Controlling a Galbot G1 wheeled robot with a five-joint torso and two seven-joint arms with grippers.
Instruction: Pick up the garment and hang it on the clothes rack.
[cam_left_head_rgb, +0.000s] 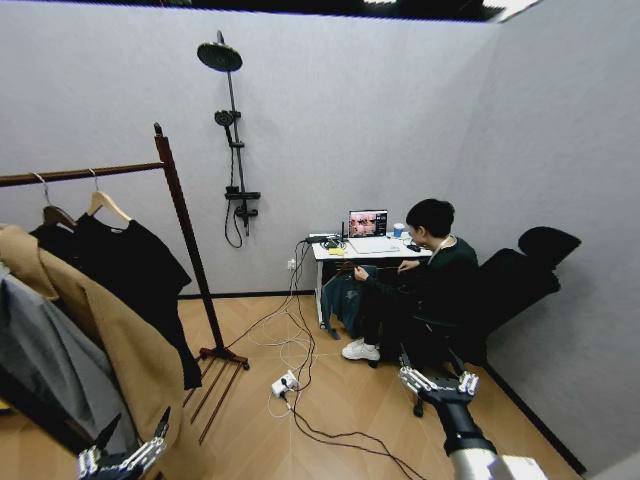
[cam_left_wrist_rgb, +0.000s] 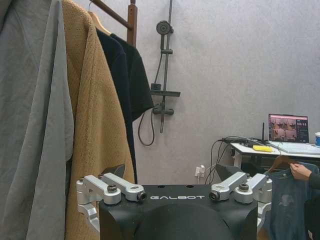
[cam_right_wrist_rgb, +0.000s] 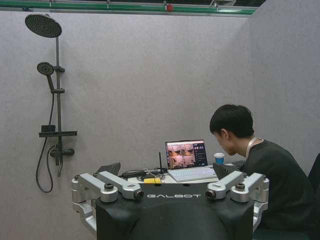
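The black garment hangs from a pale wooden hanger on the bar of the clothes rack, beside the right-hand post. In the left wrist view the garment hangs just behind the tan coat, under the rack's post. My left gripper is low at the near left, in front of the coat's hem, open and holding nothing. My right gripper is low at the right, open and empty, facing the far wall, well away from the rack.
A grey hoodie and the tan coat hang nearer me on the same bar. Cables and a power strip lie on the wooden floor. A seated person at a small desk holds a bluish garment. A shower fixture is on the wall.
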